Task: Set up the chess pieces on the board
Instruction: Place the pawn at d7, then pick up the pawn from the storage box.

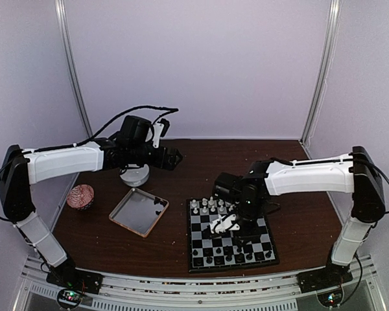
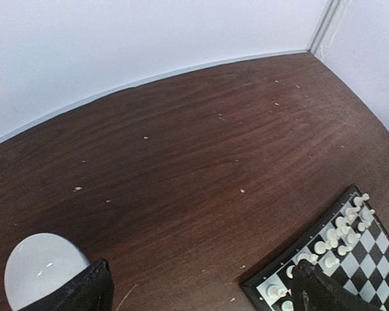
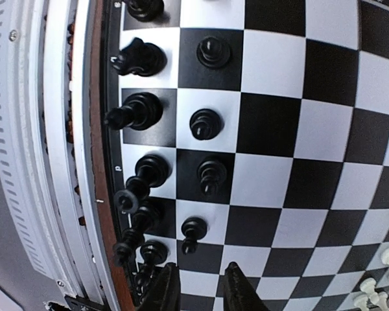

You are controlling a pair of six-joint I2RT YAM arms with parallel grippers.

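Observation:
The board (image 1: 232, 234) lies at the front right of the table. White chess pieces (image 1: 211, 206) stand along its far edge and black chess pieces (image 1: 236, 256) along its near edge. My right gripper (image 1: 224, 224) hovers over the middle of the board. In the right wrist view its fingers (image 3: 165, 291) are slightly apart with nothing between them, over squares beside a black pawn (image 3: 193, 229) and the black back row (image 3: 137, 111). My left gripper (image 1: 174, 158) is open and empty above bare table at the back. The board's corner with white pieces (image 2: 340, 233) shows in the left wrist view.
A shallow wooden-rimmed tray (image 1: 139, 211) lies left of the board. A white dome-like object (image 1: 135, 174) sits under the left wrist and also shows in the left wrist view (image 2: 39, 264). A pink ribbed object (image 1: 82, 196) sits at the far left. Pale crumbs (image 2: 146, 137) dot the table.

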